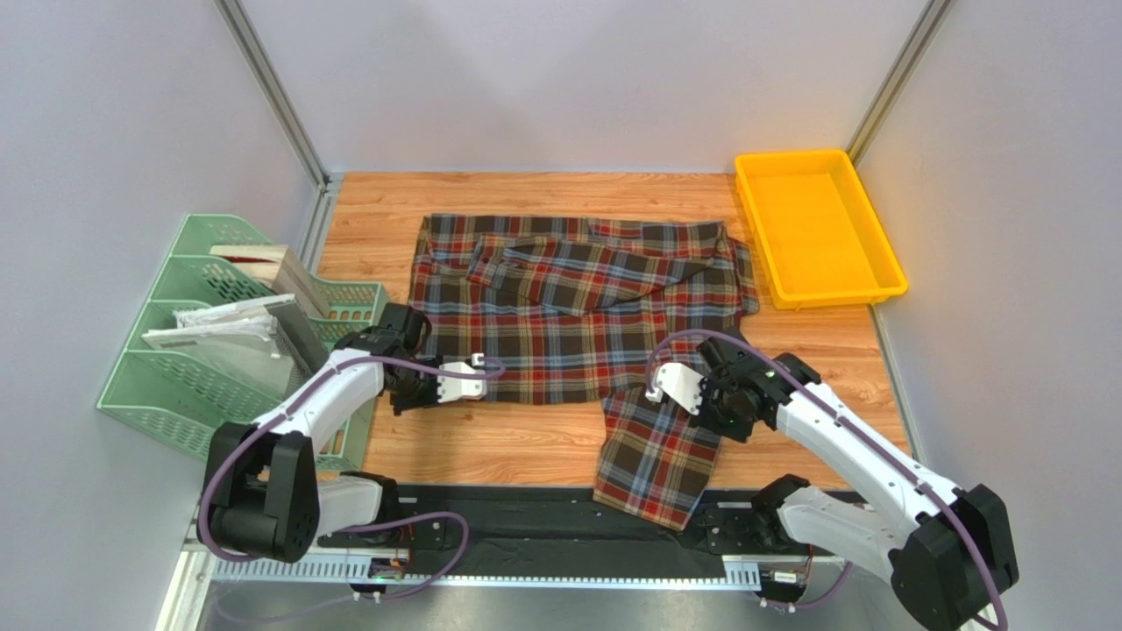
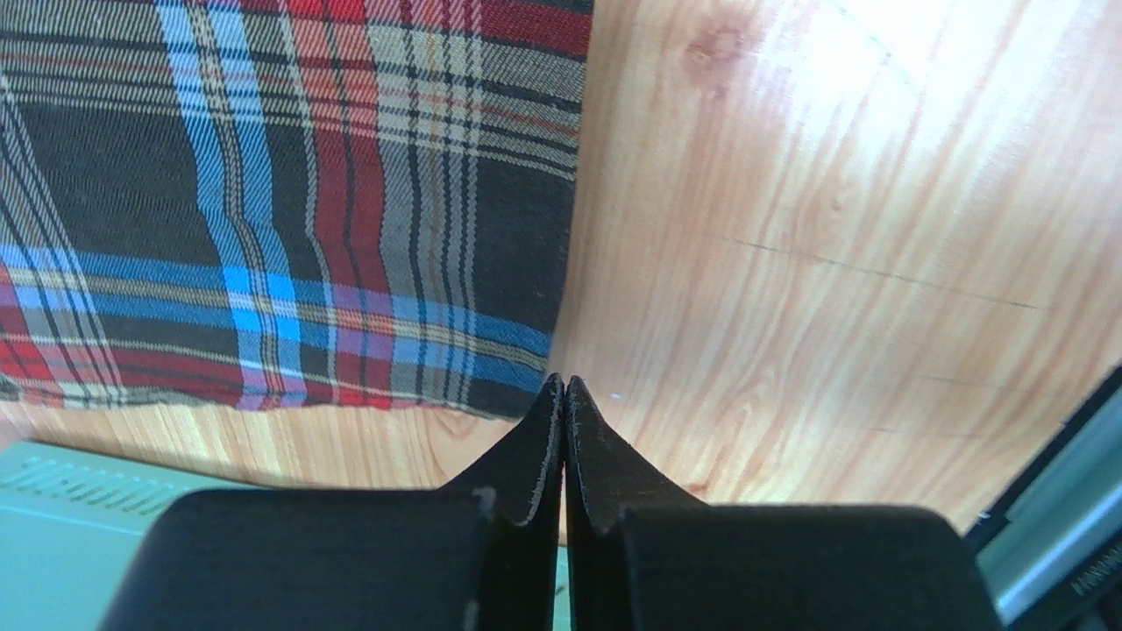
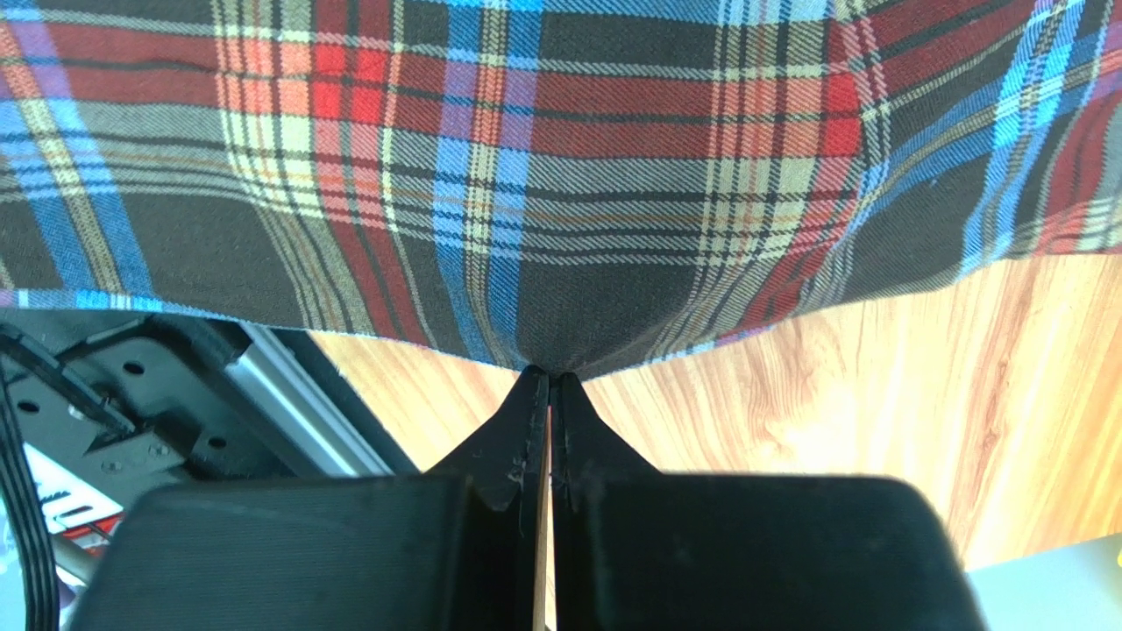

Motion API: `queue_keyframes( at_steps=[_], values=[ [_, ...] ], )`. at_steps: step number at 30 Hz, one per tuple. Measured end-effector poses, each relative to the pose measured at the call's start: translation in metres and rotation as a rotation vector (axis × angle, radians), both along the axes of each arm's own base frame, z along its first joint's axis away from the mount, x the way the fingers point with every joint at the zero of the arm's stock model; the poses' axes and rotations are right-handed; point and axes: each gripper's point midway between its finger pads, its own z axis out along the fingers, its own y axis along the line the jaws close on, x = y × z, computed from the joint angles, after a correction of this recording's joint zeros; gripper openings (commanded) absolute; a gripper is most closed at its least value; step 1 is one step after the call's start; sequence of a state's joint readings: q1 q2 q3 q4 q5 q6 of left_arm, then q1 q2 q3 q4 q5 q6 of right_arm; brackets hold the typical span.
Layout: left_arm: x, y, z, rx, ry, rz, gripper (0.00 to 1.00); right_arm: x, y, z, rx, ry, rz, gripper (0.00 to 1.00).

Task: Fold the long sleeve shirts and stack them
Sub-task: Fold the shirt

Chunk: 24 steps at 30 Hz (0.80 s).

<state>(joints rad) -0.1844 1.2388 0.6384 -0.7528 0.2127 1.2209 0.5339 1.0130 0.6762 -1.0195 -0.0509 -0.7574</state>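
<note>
Top view has the plaid shirt (image 1: 580,309) spread across the middle of the worktop (image 1: 382,224), with one sleeve (image 1: 659,460) trailing over the near edge. Only its own wrist cam shows the right gripper (image 3: 549,379) pinching puckered cloth. The left gripper (image 2: 564,384) is closed at the shirt's corner, but I can't tell if it caught any cloth.

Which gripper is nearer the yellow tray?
Right. The right gripper grips the trailing sleeve's right edge, in front and left of the yellow tray; the left gripper sits farther off at the shirt's left corner.
</note>
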Motion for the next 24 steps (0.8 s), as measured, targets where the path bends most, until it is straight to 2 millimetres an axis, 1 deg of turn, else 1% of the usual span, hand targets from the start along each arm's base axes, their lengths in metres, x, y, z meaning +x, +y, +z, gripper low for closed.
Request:
queue_keyframes(
  at_steps=[5,6,7,9,10,11,12,15,17,19,20,21,23,24],
  values=[
    [-0.007,0.001,0.008,-0.02,0.005,0.013,0.0,-0.006,-0.004,0.005,0.002,-0.005,0.006,0.0],
    [-0.007,0.001,0.009,-0.025,0.003,0.015,0.17,-0.006,-0.005,0.005,0.002,-0.005,0.005,0.0],
    [-0.008,0.001,0.01,-0.029,0.004,0.015,0.28,-0.007,-0.005,0.005,0.003,-0.005,0.004,0.0],
    [-0.007,-0.001,0.011,-0.036,0.001,0.015,0.45,-0.007,-0.006,0.005,0.002,-0.004,0.001,0.0],
    [-0.006,-0.001,0.011,-0.039,-0.001,0.009,0.48,-0.007,-0.006,0.005,0.002,-0.003,0.001,0.0],
    [-0.006,-0.002,0.012,-0.043,-0.004,0.008,0.57,-0.007,-0.006,0.005,0.002,-0.002,0.0,0.0],
    [-0.005,-0.003,0.011,-0.045,-0.005,0.008,0.58,-0.007,-0.006,0.005,0.003,-0.001,0.0,0.0],
    [0.002,-0.005,0.008,-0.044,-0.017,-0.003,0.58,-0.007,-0.006,0.004,0.002,0.007,0.0,0.0],
    [0.008,-0.005,0.002,-0.036,-0.017,-0.007,0.57,-0.008,-0.005,0.003,0.001,0.013,0.0,0.0],
    [0.012,-0.003,-0.008,-0.016,0.003,-0.015,0.5,-0.008,-0.006,0.003,0.0,0.017,-0.001,0.0],
    [0.015,-0.003,-0.009,-0.009,0.018,-0.021,0.44,-0.008,-0.006,0.002,-0.001,0.018,-0.001,0.0],
    [0.021,-0.004,-0.01,-0.003,0.012,-0.025,0.25,-0.008,-0.006,0.002,-0.001,0.02,0.0,0.0],
    [0.029,-0.005,-0.01,0.002,0.022,-0.034,0.16,-0.008,-0.006,0.002,-0.003,0.023,0.0,0.0],
    [0.033,-0.006,-0.01,0.007,0.02,-0.039,0.07,-0.008,-0.006,0.001,-0.004,0.026,0.0,0.0]
  ],
)
